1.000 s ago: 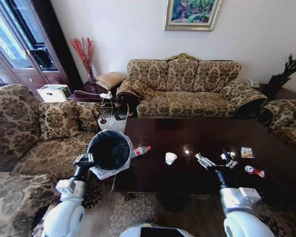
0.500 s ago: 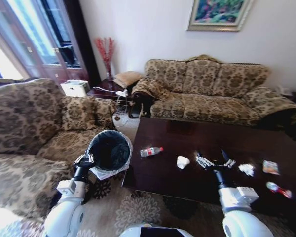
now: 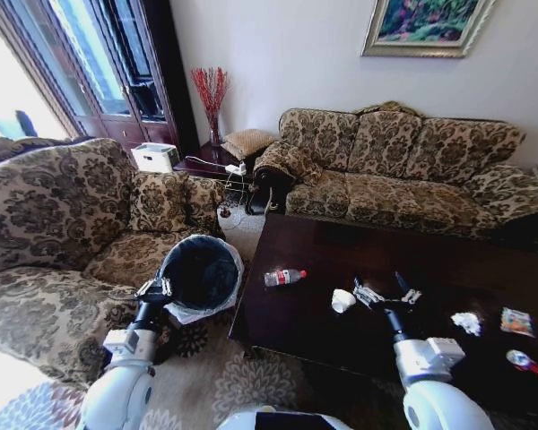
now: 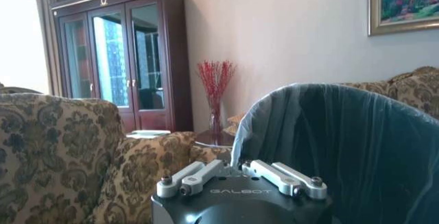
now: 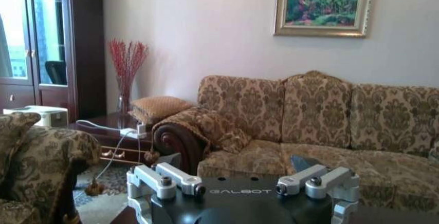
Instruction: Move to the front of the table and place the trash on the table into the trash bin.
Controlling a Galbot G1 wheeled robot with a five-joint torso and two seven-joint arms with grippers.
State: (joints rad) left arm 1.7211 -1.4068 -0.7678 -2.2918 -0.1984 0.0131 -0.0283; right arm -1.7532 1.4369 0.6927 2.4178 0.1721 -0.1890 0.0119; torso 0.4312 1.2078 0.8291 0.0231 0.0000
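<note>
The dark surface (image 3: 448, 260) carries the trash: a bottle (image 3: 283, 277) near its left edge, a white paper wad (image 3: 342, 300), and scraps and wrappers to the right. The bin (image 3: 200, 276) hangs beside it, clamped in the left gripper (image 3: 155, 288). The right gripper (image 3: 386, 296) hovers spread apart over the surface.

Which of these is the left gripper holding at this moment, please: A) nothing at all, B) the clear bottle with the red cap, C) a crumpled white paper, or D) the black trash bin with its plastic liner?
D: in the head view the left gripper is clamped on the rim of the trash bin, held beside the table, while the bottle lies on the tabletop.
</note>
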